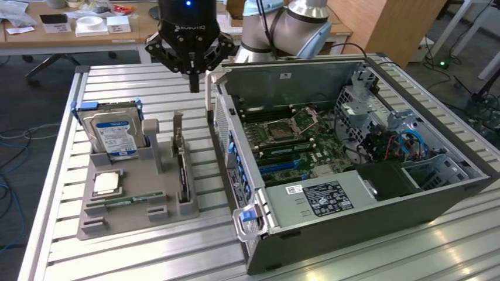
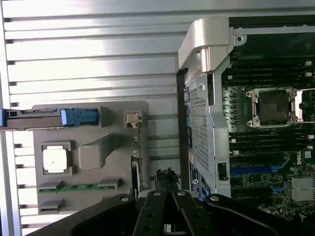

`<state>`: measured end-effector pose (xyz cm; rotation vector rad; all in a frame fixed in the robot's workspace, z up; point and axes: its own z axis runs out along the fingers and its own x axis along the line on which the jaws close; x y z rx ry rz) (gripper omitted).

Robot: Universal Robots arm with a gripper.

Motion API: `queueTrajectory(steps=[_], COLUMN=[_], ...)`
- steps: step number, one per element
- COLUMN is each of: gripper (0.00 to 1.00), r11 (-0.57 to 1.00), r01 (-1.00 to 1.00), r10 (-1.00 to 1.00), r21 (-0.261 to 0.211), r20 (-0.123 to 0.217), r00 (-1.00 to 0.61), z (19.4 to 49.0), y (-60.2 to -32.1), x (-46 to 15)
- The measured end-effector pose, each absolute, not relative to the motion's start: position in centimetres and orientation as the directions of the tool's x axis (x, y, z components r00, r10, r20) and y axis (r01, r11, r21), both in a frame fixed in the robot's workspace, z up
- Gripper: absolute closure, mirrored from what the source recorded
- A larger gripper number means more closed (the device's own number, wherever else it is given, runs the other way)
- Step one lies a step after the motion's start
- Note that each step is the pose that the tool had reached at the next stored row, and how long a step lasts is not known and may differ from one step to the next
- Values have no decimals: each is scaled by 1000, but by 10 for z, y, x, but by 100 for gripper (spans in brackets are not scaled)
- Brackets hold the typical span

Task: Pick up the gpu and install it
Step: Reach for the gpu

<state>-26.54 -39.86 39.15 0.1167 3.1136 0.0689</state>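
The gpu (image 1: 182, 170) stands on edge in a slot of the grey holder (image 1: 137, 213) on the slatted table, silver bracket end toward the back. In the wrist view the gpu (image 2: 136, 164) shows edge-on beside the holder (image 2: 123, 147). My gripper (image 1: 194, 85) hangs above the table, behind the gpu's bracket end and close to the open computer case (image 1: 343, 211). Its fingers are shut together with nothing between them. Seen from the wrist, the gripper (image 2: 166, 178) tips hover over the gap between holder and case.
A hard drive (image 1: 113, 137) with a blue-white label stands upright in the holder. A processor (image 1: 107, 182) and a green memory stick (image 1: 125, 201) lie there too. The motherboard (image 1: 297, 140) lies exposed inside the case. Desks with clutter stand behind the table.
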Motion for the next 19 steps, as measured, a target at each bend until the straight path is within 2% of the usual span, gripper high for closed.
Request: queueTrajectory(steps=[19], gripper=[89], r11=[996], r01=[75], r10=[76], r21=[45], r20=[-23], r00=[-997], z=[390], y=[-398], x=[-300])
